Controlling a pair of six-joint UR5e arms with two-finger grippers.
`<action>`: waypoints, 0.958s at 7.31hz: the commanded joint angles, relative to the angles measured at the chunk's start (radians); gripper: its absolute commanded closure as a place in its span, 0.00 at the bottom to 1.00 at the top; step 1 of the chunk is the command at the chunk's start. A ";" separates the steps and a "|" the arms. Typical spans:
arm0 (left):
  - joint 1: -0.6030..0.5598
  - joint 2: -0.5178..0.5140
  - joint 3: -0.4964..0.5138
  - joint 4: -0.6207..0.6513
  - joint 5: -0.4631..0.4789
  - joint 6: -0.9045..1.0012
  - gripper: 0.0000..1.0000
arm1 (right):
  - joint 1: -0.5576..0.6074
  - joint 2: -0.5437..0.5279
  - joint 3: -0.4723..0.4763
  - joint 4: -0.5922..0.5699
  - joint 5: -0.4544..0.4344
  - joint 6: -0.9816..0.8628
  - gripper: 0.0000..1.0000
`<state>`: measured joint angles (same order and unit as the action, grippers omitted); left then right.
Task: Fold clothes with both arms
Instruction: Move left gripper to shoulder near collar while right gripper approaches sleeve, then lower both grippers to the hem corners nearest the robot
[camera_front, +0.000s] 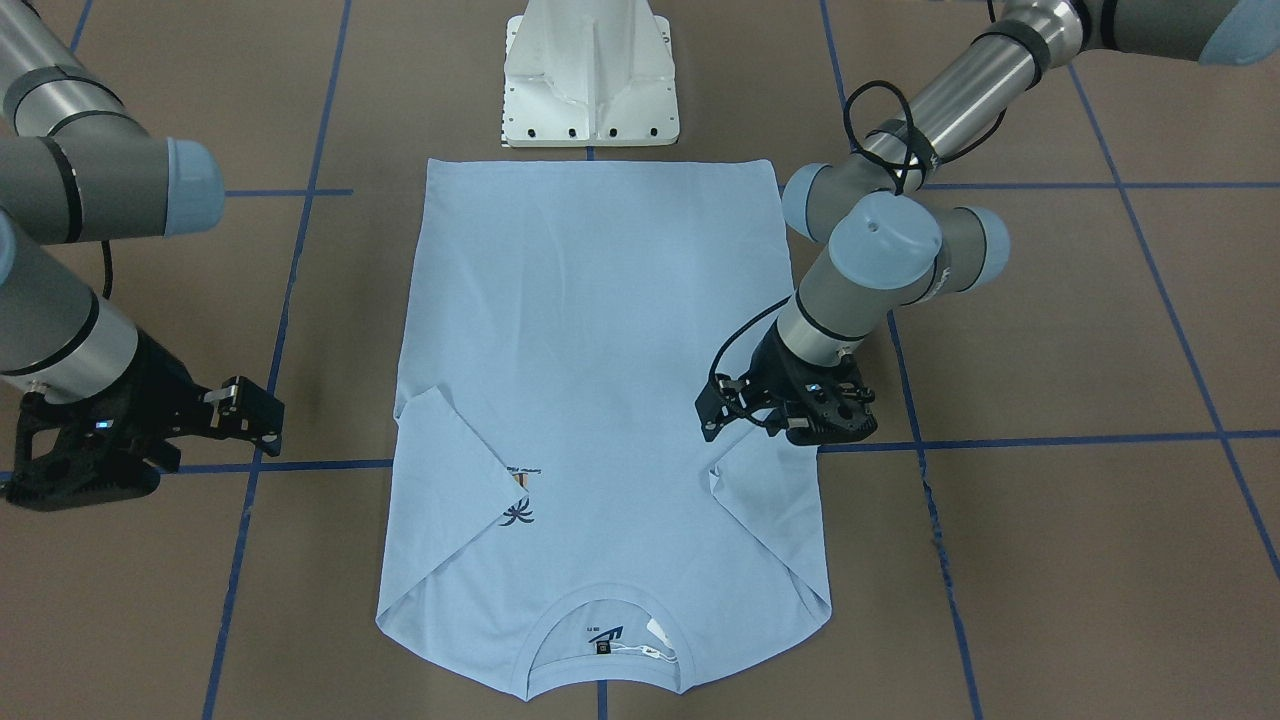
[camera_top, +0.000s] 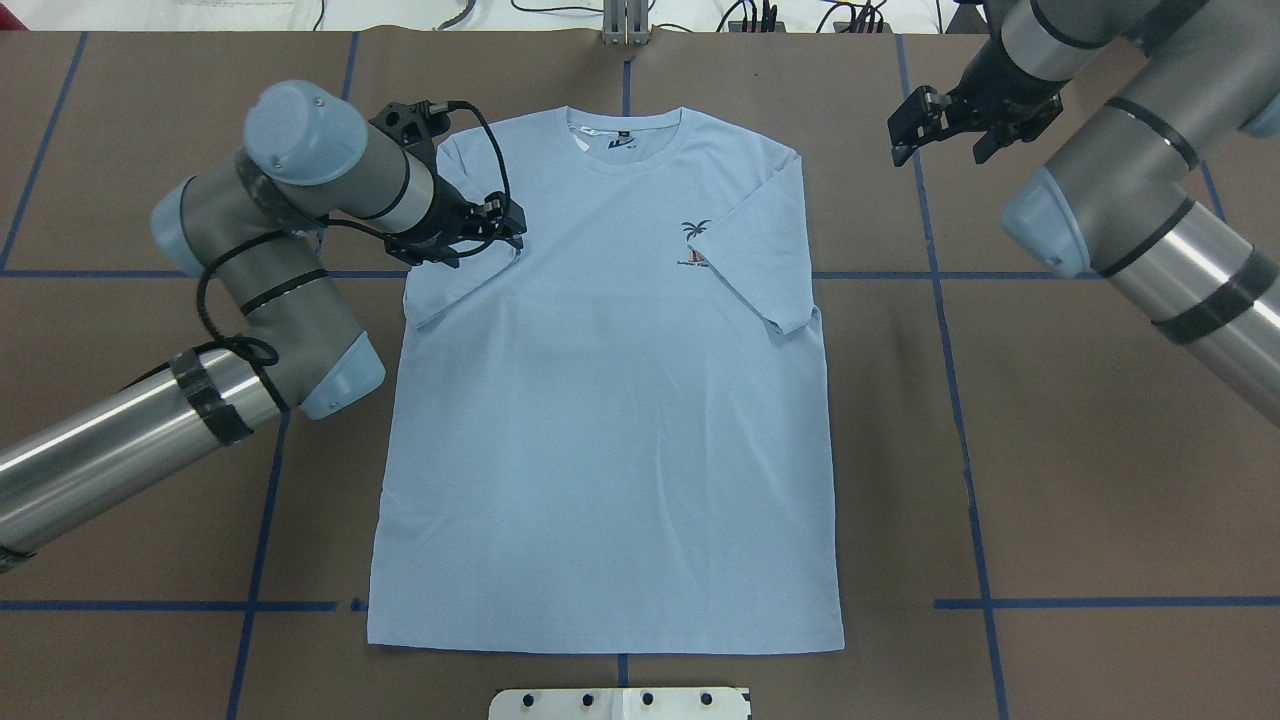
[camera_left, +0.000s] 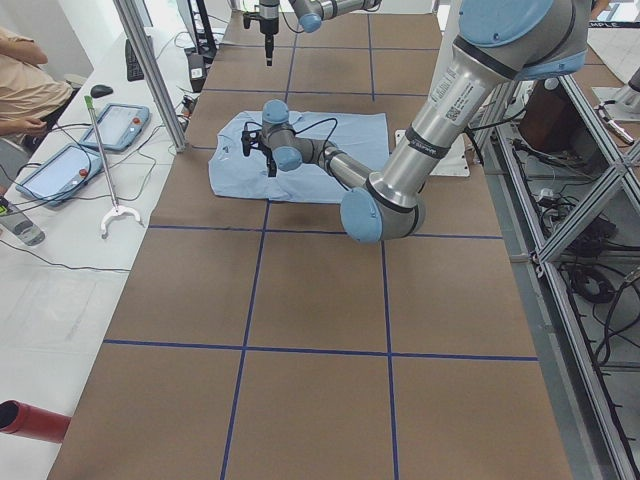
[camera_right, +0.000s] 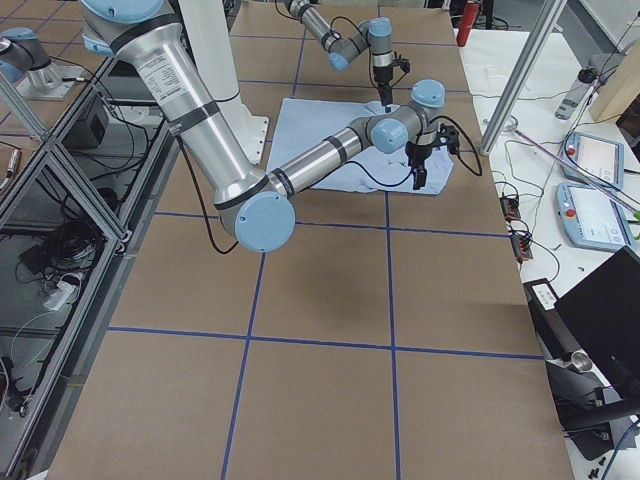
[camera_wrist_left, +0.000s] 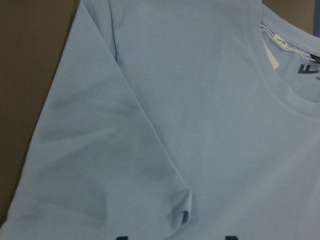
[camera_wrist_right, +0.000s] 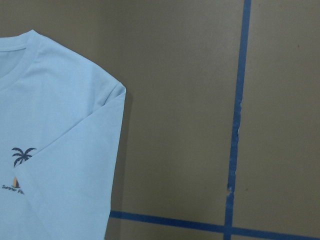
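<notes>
A light blue short-sleeved T-shirt lies flat mid-frame on the brown table, collar at the top, sleeves folded in. The left black gripper, fingers apart, hovers over the frame-left sleeve. The right black gripper, also apart, hangs off-cloth at upper right.

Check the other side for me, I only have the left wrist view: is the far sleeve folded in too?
Observer: Yes. Overhead shows the right-side sleeve folded in over the T-shirt chest, touching the palm print.
Operator: Right fingers on it?
Observer: No. The right fingers are open, off the shirt, over the table beside the shoulder.
Operator: Hem?
Observer: The hem lies flat, unfolded, just short of the white base.
</notes>
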<state>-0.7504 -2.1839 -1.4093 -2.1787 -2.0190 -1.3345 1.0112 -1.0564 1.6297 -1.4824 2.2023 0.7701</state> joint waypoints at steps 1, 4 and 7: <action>0.023 0.180 -0.268 0.000 -0.015 0.005 0.00 | -0.171 -0.176 0.311 0.001 -0.114 0.296 0.00; 0.156 0.453 -0.567 -0.006 0.057 -0.040 0.00 | -0.511 -0.354 0.588 0.100 -0.388 0.759 0.00; 0.410 0.567 -0.669 -0.010 0.283 -0.240 0.00 | -0.869 -0.488 0.644 0.195 -0.758 1.010 0.04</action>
<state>-0.4521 -1.6508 -2.0510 -2.1880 -1.8399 -1.4895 0.2703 -1.4871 2.2607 -1.3501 1.5771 1.6872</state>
